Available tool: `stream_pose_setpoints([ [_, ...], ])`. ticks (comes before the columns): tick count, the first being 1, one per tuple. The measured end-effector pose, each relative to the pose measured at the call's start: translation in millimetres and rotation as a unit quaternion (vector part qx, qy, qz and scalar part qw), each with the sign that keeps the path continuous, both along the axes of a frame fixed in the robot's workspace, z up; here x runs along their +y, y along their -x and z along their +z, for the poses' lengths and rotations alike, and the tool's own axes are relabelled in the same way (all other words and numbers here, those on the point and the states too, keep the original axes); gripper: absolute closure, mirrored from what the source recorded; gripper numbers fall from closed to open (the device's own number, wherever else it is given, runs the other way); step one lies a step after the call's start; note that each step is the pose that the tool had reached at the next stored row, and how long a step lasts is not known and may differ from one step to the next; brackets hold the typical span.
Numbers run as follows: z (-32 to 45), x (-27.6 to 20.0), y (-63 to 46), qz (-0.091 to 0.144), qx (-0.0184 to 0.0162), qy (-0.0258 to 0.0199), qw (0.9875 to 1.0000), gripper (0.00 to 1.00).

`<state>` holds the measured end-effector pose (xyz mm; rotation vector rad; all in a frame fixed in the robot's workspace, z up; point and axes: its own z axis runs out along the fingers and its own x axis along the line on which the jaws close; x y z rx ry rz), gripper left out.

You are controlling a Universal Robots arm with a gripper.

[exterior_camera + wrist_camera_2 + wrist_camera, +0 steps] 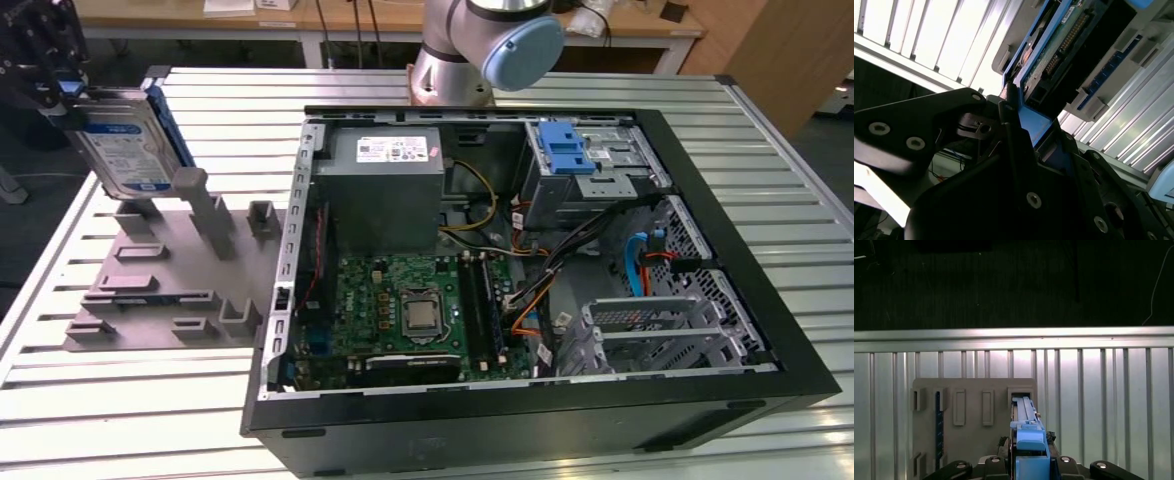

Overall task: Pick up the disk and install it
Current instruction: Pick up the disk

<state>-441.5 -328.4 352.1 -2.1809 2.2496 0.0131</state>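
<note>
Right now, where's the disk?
At the exterior view's left, the disk stands upright in the gripper at the grey rack, outside the open case and to its left.

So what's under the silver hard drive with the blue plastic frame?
A grey slotted holder plate on the ribbed metal table. The silver drive and black gripper hide whether its lower edge touches a slot.

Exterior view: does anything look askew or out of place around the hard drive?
Only a tilt: the silver hard drive with a blue plastic frame hangs slanted in the gripper over the grey slotted holder. Nothing looks spilled or damaged.
</note>
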Motion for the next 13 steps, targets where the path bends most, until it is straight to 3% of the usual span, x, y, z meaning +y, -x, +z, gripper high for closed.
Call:
stream_pose_setpoints([
  [13, 2.7, 0.0, 0.0, 0.0, 0.0, 0.0, 1.0, 0.64],
])
